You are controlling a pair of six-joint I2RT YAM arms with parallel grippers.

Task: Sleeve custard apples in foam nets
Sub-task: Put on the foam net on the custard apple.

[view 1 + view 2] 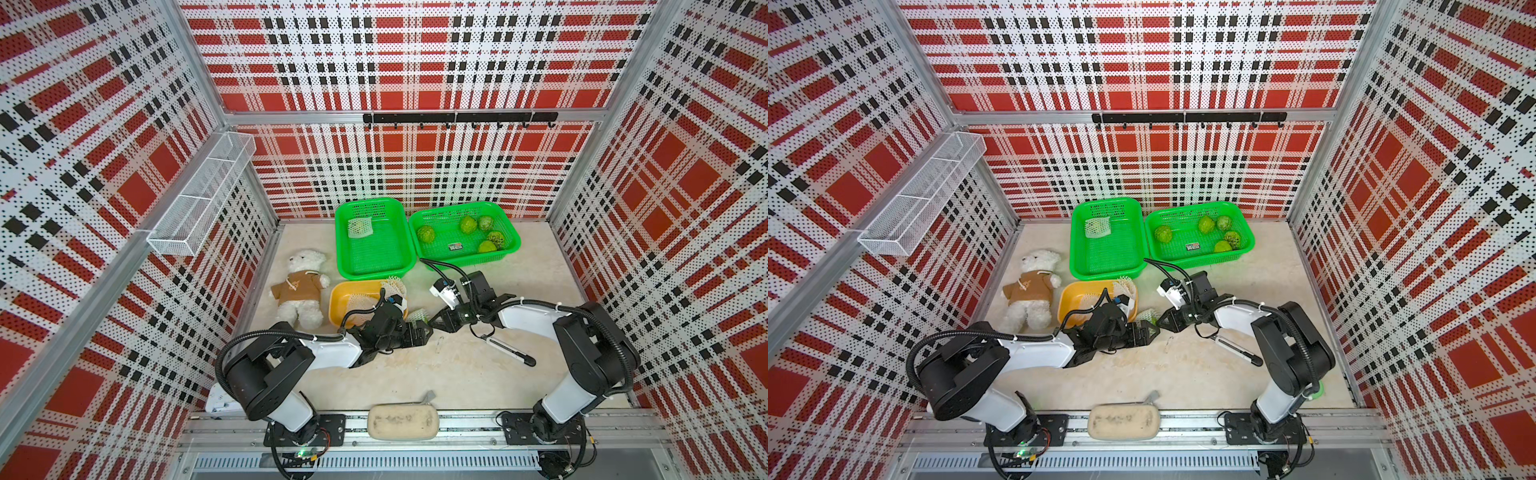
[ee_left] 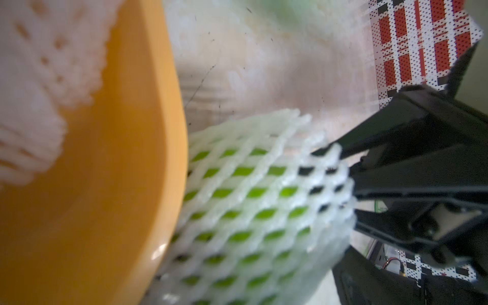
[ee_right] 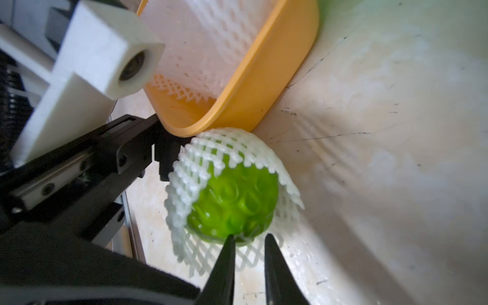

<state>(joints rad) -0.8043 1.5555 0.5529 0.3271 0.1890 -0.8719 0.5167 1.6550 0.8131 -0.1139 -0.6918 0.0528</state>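
Green baskets, two: one (image 1: 374, 272) holds a single sleeved fruit (image 1: 359, 226), the other (image 1: 465, 262) five bare custard apples (image 1: 468, 224). Yellow tray (image 1: 338, 299) keeps spare foam nets (image 3: 200, 39), too bunched to count. Beside it, a seventh custard apple (image 3: 235, 203) sits mid-sleeving in a foam net (image 3: 182, 184). The left gripper (image 1: 428, 330) is spread wide at the rim. The right gripper (image 3: 248, 237) has narrowed tips on the fruit, possibly pinching mesh. Next move: seat it fully.

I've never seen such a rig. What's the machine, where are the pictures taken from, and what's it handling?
It is two robot arms: the left arm and the right arm. The wide pictures look down from overhead; the close-ups come from wrist cameras. Between the arms lies a green custard apple inside a white foam mesh net, beside a yellow plastic tub of spare nets. The left jaws stand open; the right jaws sit nearly closed at the net's mouth. Green plastic baskets hold more fruit.
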